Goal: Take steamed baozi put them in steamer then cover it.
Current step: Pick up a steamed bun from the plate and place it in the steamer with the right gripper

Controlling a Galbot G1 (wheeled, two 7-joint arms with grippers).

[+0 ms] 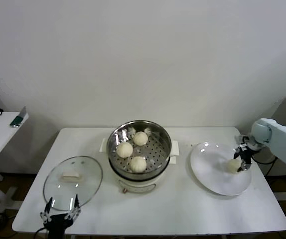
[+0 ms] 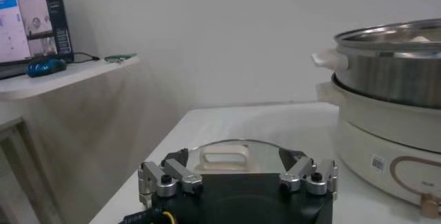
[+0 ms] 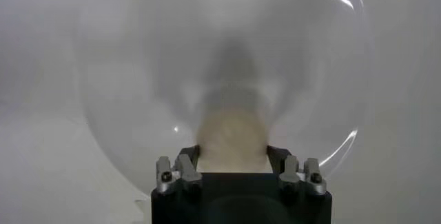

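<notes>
Right gripper [image 1: 240, 163] is down on the white plate [image 1: 208, 164] at right, fingers closed around the last baozi [image 1: 233, 166]. Three baozi [image 1: 124, 150] sit in the steamer [image 1: 139, 154] at centre. Cover [image 1: 73, 181] lies near left; left gripper [image 1: 60, 210] waits beside it, fingers spread, empty.

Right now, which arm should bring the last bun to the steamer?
Right. Its tool is already at the bun on the plate, fingers on either side of it in the wrist view. The left tool sits at the table's near edge by the lid, far from the plate.
</notes>
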